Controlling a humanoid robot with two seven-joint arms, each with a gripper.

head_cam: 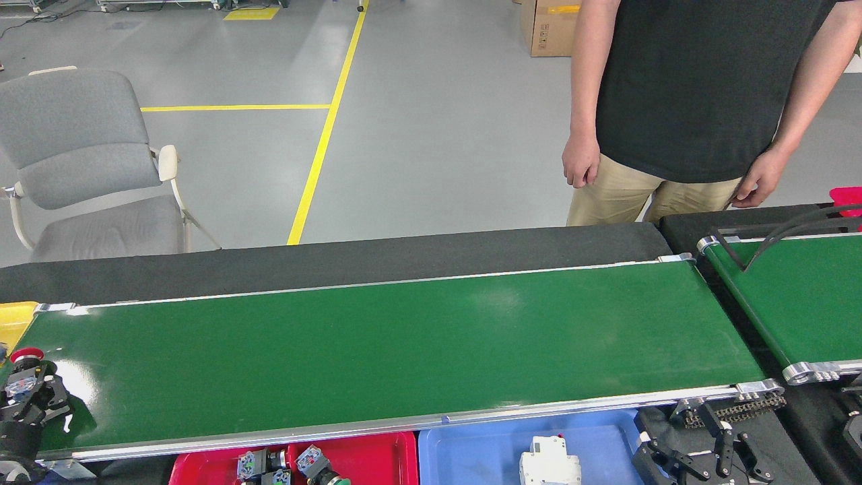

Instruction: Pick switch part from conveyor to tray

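Gripping a red-capped switch part [25, 367], the left pincer [34, 397] sat closed at the conveyor's [404, 350] nine o'clock end.
Right pincer [700, 458] parted, empty; red tray [377, 451] held switches, blue tray [471, 455] a white part [549, 461].

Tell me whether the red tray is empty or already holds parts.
Not empty. The red tray holds several switch parts clustered around the middle of its width; the frame's bottom edge cuts them off, so no exact count.

My left gripper [30, 404] is matte black, built of angular linkage bars with short, blocky fingers on a dark rounded wrist. My right gripper [700, 455] is the same black metal, its jointed finger links pinned at small pivots, with a pale patch on one link near the base.
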